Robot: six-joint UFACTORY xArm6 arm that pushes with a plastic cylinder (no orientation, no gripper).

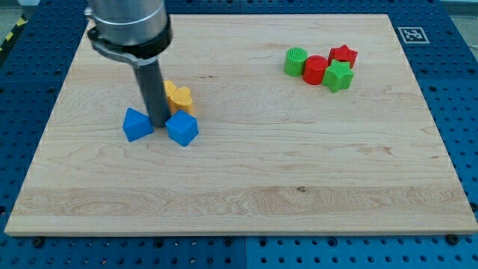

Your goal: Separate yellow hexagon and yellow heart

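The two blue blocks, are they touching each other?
Apart. The camera view shows bare wood between the left blue block and the right blue block, with my tip standing in that gap.

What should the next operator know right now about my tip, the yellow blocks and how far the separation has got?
My tip: down on the wooden board, in the gap between the two blue blocks, just below the yellow pair.
Yellow blocks: the rod hides part of them; the visible pieces look touching, and I cannot tell the heart from the hexagon.
Done: no separation visible.
Left: work the tip between the yellows and push one away, probably without dragging the blues.
Green and red blocks sit clustered at the view's upper right, uninvolved.
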